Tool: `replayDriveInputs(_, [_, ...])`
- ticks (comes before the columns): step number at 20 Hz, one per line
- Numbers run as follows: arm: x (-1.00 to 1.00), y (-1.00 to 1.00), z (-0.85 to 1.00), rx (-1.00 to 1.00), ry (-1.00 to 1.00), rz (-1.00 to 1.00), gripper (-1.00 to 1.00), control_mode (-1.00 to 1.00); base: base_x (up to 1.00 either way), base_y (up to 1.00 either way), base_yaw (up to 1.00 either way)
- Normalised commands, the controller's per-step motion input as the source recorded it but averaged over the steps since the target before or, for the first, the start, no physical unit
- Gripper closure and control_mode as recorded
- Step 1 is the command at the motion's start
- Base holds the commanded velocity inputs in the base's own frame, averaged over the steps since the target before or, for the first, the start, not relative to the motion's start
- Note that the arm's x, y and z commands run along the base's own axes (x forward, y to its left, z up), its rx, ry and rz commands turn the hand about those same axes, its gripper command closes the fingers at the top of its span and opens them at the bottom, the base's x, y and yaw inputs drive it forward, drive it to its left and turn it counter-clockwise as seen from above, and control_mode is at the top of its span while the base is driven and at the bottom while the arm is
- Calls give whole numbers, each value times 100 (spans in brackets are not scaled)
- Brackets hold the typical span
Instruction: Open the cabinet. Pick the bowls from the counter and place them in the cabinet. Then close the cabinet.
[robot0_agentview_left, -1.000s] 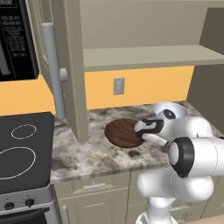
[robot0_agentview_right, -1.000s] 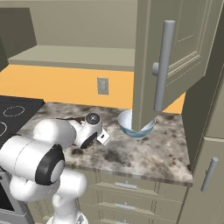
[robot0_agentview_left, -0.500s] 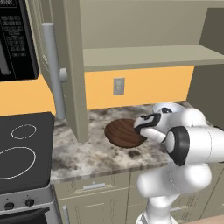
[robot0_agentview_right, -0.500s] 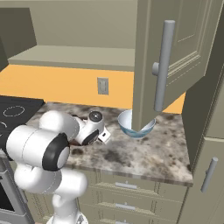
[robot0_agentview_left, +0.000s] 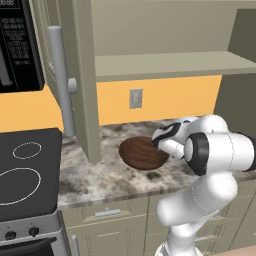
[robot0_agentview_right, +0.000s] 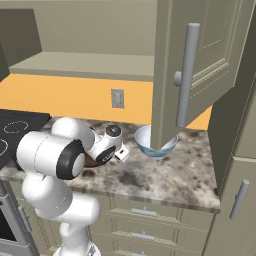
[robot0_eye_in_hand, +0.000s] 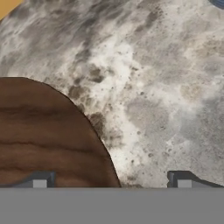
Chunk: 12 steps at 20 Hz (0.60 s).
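While the gripper (robot0_eye_in_hand: 109, 181) is hanging with fingers spread wide, straddling the rim at the brown bowl's (robot0_eye_in_hand: 39, 135) three o'clock, that stiff, likely light wood is inviting an edge pinch.

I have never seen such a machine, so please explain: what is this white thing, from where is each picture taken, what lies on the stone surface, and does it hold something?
The white thing is a robot arm in a simulated kitchen. Two pictures come from cameras behind it, one on each side; the third looks down from its hand. On the counter lie a brown wooden bowl and a white and light-blue bowl. The cabinet above already stands open. The gripper is open and holds nothing; one finger is over the brown bowl's edge, the other over bare counter.
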Motion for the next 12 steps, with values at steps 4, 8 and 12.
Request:
replayDriveInputs(4, [18, 0, -18, 1, 1, 0, -100, -100, 0, 0, 0])
replayDriveInputs(8, [4, 1, -21, 0, 2, 1, 100, -100, 0, 0, 0])
replayDriveInputs(12, [-20, 16, -25, 0, 6, 11, 100, -100, 0, 0, 0])
